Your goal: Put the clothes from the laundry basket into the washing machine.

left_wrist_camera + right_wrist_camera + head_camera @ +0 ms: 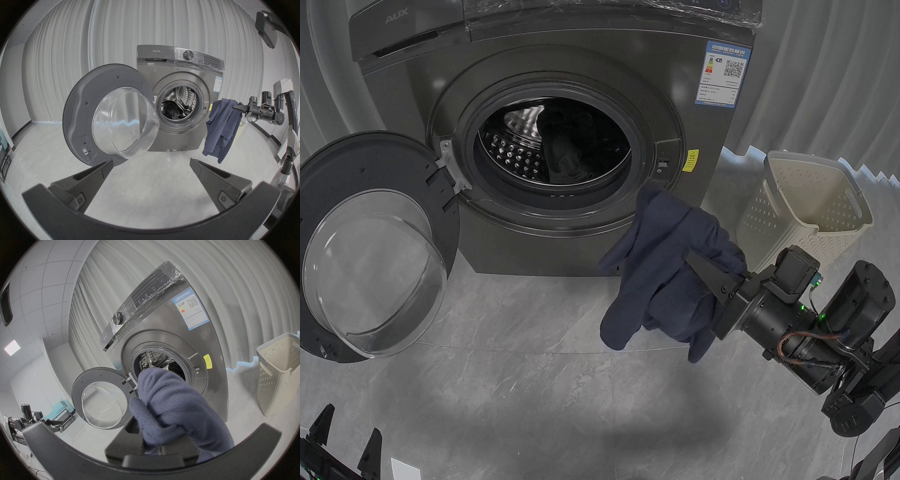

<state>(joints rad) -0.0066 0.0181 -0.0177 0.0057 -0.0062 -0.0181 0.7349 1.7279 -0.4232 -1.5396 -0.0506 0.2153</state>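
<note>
Left gripper [349, 432] low at the near left, fingers spread, nothing in it. Door [369, 244] swung fully open to the left, clear of the mouth. Washer [562, 56] dead ahead; drum [553, 147] open, dark cloth [565, 147] already lying inside. Navy garment [665, 262] hangs in the air just right of and below the mouth, in front of the washer's lower right corner, off the floor. It is bunched at one end in the right gripper [700, 265], which is clenched on it; long folds trail down. Basket [800, 178] stands on the floor right of the washer, tilted, and no cloth is seen in the part of its inside that shows. Risks, as I judge them: the load sits lower than the mouth, so a straight push would drag the hanging folds against the front panel or rim. Released too shallow, a loose fold may drape out over the lip. The one-point grip could slip under the dangling weight.
</note>
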